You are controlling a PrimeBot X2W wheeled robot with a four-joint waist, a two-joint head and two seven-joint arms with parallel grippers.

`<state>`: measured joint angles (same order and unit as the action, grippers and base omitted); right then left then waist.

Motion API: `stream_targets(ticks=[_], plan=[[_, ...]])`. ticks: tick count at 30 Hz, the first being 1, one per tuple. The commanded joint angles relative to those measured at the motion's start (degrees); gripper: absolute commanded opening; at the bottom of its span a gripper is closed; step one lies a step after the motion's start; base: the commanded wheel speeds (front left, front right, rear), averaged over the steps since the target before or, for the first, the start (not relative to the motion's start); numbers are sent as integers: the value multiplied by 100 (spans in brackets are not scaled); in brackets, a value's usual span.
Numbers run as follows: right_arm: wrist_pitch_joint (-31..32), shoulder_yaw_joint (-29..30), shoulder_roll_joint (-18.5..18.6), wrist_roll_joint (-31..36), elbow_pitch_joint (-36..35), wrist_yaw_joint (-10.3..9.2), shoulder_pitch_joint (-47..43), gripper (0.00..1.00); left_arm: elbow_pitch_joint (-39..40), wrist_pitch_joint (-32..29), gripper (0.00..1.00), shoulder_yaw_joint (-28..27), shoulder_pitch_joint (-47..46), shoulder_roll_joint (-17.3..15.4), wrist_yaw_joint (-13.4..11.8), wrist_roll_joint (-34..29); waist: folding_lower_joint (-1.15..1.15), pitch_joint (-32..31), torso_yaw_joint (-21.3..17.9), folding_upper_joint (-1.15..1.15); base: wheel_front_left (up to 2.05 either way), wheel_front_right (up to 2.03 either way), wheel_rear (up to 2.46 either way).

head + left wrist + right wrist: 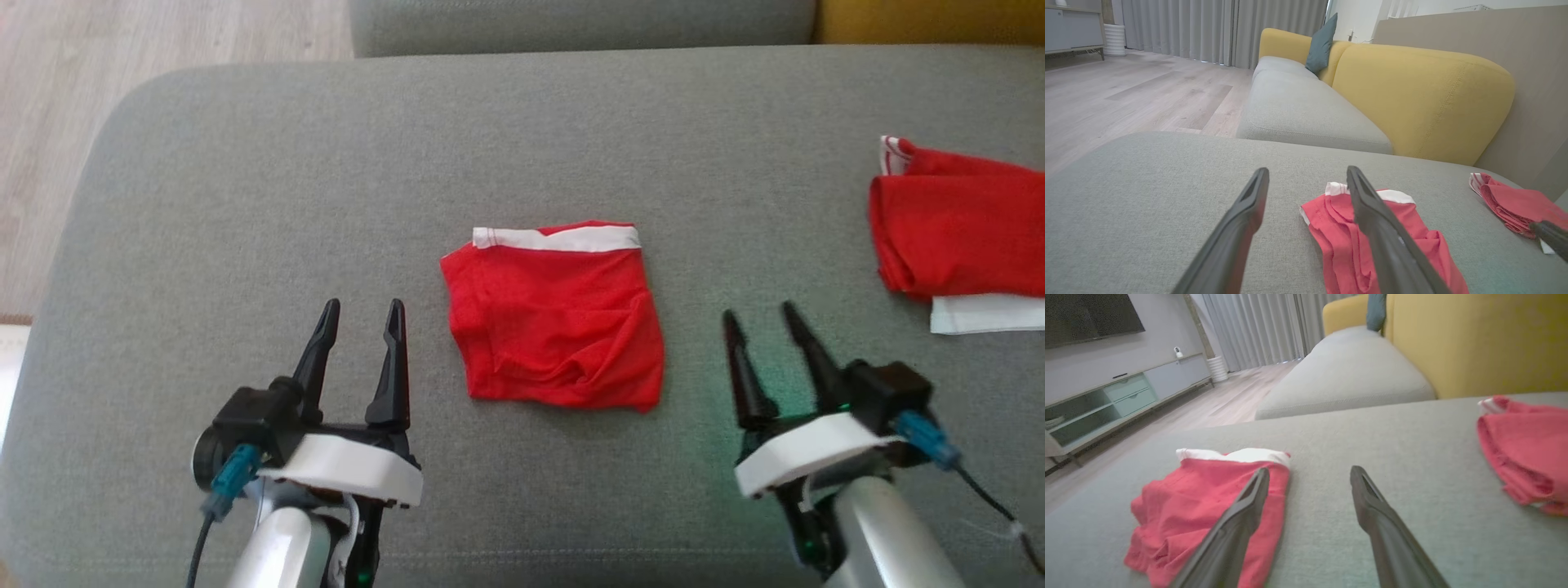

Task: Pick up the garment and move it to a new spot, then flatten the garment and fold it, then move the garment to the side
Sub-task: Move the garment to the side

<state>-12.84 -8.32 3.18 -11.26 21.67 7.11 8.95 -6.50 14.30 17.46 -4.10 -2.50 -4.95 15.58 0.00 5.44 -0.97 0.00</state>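
My left tool [363, 306] stands open, its two dark fingers spread with nothing between them, hovering low over the grey cushion [245, 204]. My right tool [758, 312] is open as well, fingers apart and empty, tilted a little toward the left. Neither one touches anything.

Between the two tools, slightly ahead of their tips, lies the garment [555, 318]: red, folded to a rough square, with its white band along the far edge and some creases near its lower right corner. It sits flat on the cushion, near the middle, apart from both tools.

Farther to my right, well apart from the garment, a second red cloth [955, 237] lies at the edge of the head view, with a white strip showing under its near side. Beyond the cushion on the left is pale wooden floor [163, 49], and the wrist views show a yellow backrest [1421, 98].
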Motion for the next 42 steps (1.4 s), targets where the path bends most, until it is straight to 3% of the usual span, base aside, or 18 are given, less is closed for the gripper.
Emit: stream_targets(ticks=[1,10,20,27,28,29,30,36,39,42], plan=[[156,-315,-30,-279,-38,37,289,100,193,70,100,-179,-301,-38,27,-54,0,82,69,0,0,0,0],[729,-793,-30,-997,897,37,975,100,131,70,100,-16,-472,-38,45,-7,0,353,413,0,0,0,0],[878,-864,-30,-1115,2106,37,1622,100,69,70,100,33,-581,-38,39,3,0,539,781,0,0,0,0],[863,-1230,-30,-1147,2720,37,1924,100,67,70,100,41,-595,-38,26,12,0,589,879,0,0,0,0],[873,-1299,-30,-1168,2774,37,1951,96,67,70,100,39,-598,-38,26,11,0,594,879,0,0,0,0],[863,-1350,-30,-1198,2816,37,1978,29,66,70,100,36,-602,-38,23,8,0,598,874,0,0,0,0],[836,-1412,-30,-1192,2850,37,2009,0,66,70,100,31,-607,-38,19,3,0,601,865,0,0,0,0],[439,-1529,-30,-561,3093,37,2253,0,72,70,100,-46,-628,-38,27,-52,0,567,657,0,0,0,0],[216,-1455,-20,111,3174,37,2428,0,97,70,100,-71,-615,-38,47,-82,0,537,469,0,0,0,0],[35,-1389,256,1023,2997,37,2625,0,128,70,100,-86,-634,-38,79,-116,0,503,175,0,0,0,0]])
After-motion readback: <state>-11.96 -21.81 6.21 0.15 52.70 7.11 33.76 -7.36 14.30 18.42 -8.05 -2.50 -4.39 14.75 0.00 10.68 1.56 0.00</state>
